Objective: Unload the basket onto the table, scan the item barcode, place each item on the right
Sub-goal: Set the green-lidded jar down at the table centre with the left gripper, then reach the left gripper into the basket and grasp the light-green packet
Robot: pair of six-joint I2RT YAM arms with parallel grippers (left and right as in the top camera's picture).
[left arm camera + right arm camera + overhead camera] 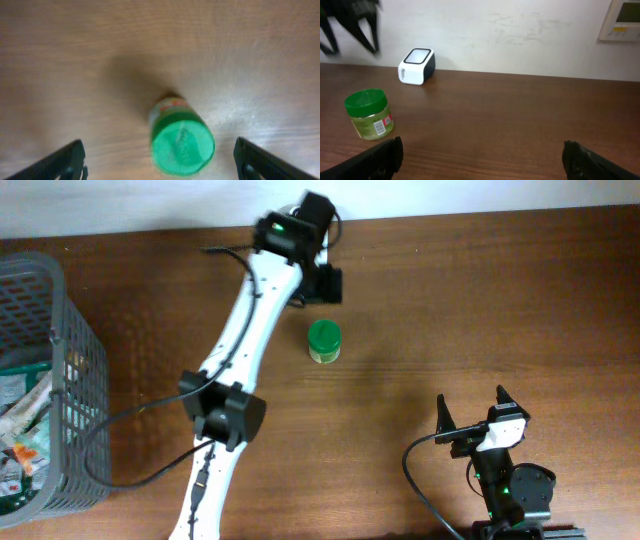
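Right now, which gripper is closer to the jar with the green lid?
The left gripper, hovering right beside the jar. The right gripper sits much farther off, near the table's front edge.

A grey basket (85, 420) on the table (480, 310) holds, seemingly, packets (20, 420).

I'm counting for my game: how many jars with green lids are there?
1. The jar stands upright in the middle of the table. The basket at the left edge might hide more.
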